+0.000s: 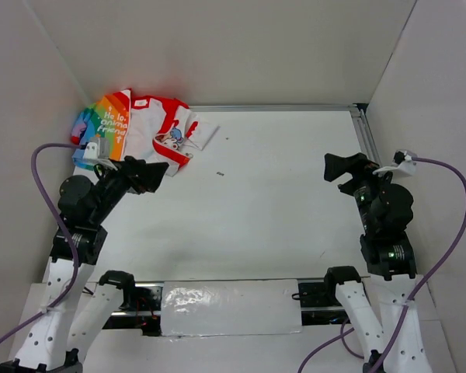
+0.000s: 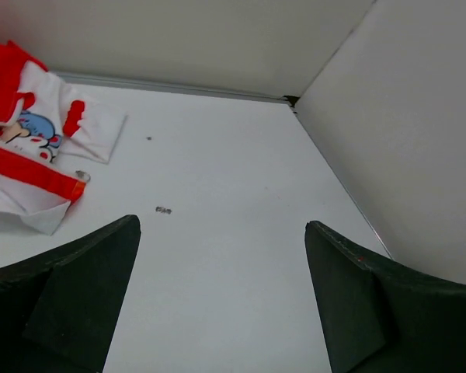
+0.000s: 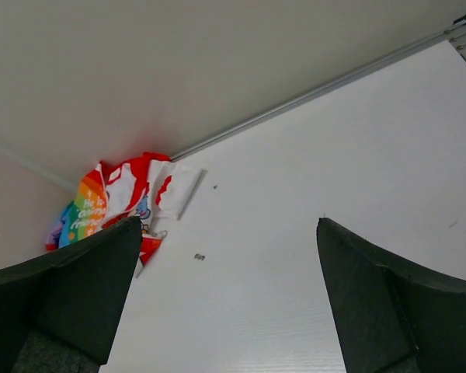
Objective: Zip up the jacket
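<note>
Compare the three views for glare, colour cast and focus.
Top view: soft, even light; glare only on the shiny strip at the near edge; the jacket tints the wall behind it reddish. Left wrist view: the left tool is dark and soft-edged, the jacket sharp but cropped. Right wrist view: the right tool is dark, the jacket small yet clear.

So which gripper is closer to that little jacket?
Left. The left gripper hovers high up, short of the jacket; the right gripper is far across the table.

Bright, even, diffuse light; faint soft shadows; glare on taped strip [image 1: 231, 307]; wrist views soft at near edge.
</note>
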You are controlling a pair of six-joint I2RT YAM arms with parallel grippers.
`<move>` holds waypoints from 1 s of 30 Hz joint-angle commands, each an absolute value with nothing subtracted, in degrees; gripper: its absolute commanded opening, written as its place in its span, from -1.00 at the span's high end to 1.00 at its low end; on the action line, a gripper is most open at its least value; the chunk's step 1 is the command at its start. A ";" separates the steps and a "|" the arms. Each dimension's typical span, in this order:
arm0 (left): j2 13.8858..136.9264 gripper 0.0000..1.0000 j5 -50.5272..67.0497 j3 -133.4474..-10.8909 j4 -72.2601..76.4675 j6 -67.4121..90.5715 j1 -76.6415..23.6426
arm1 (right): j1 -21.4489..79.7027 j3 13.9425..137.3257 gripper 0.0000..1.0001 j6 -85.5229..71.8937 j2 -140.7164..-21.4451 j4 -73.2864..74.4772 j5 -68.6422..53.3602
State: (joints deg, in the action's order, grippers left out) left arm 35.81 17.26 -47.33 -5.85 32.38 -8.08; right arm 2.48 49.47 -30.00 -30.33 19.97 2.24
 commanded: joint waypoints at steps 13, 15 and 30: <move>68.77 -0.99 -10.81 -60.99 -18.29 38.41 -5.37 | 2.72 51.42 -0.99 -36.12 -35.24 30.76 12.21; 74.06 -0.99 -9.76 -63.79 -17.84 38.14 -3.88 | 2.72 50.37 -0.99 -37.00 -35.68 30.94 11.78; 117.84 -0.93 2.45 -92.45 -24.08 37.62 1.94 | 2.72 42.62 -0.99 -34.72 -38.67 24.52 5.19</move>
State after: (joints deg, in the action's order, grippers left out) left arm 115.74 -1.98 -87.81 -22.65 39.07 2.90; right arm 2.48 42.19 -35.92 -37.10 27.83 7.22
